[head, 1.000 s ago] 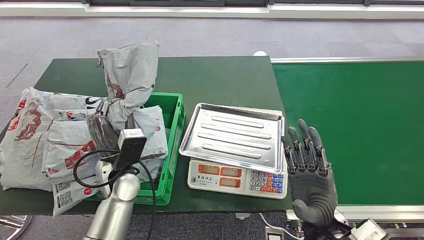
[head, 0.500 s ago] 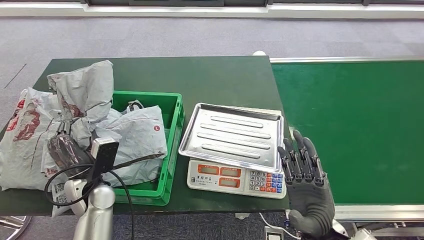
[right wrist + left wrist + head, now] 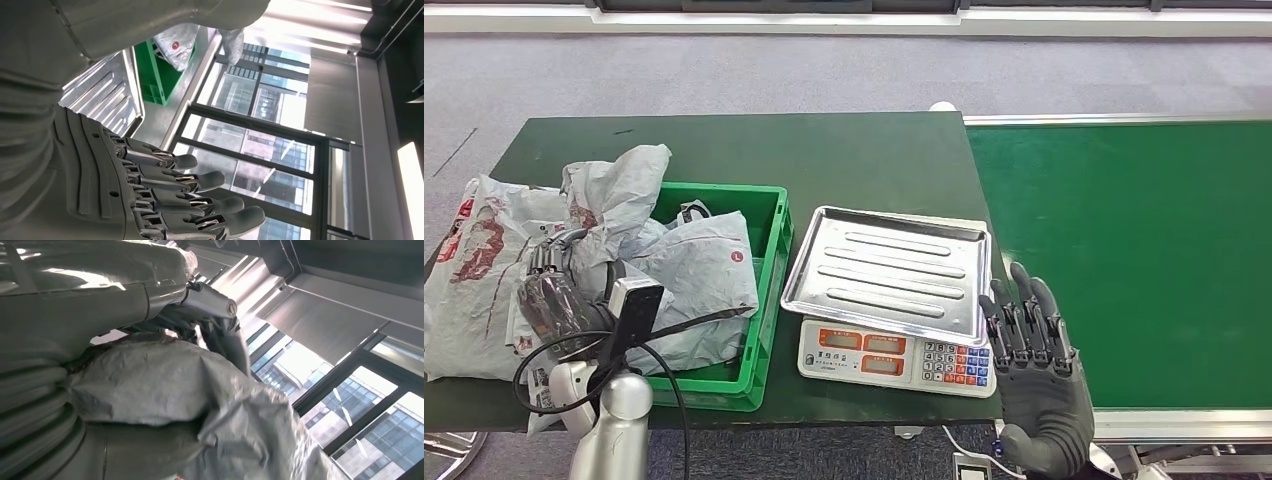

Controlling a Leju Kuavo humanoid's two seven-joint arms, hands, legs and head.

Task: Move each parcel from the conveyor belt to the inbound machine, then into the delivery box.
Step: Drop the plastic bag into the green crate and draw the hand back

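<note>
My left hand (image 3: 552, 292) grips a crumpled grey parcel (image 3: 616, 188) that droops over the left rim of the green delivery box (image 3: 769, 262). In the left wrist view the parcel (image 3: 165, 390) bulges right against the hand's fingers (image 3: 220, 325). Another grey parcel (image 3: 699, 265) lies inside the box. The scale with its steel tray (image 3: 889, 268) stands bare between the box and the green conveyor belt (image 3: 1144, 260), which carries nothing. My right hand (image 3: 1034, 372) hovers open, fingers straight, by the scale's front right corner; its fingers (image 3: 165, 190) spread near the tray (image 3: 105, 95).
Several grey and red-printed parcels (image 3: 474, 260) are heaped on the dark green table (image 3: 844, 150) left of the box. A black cable loops around my left forearm (image 3: 614, 420). Grey carpet lies beyond the table.
My left arm has swung the parcel from high above the box down and to the left, onto the box's left rim. My right hand has sunk slightly and now holds still.
</note>
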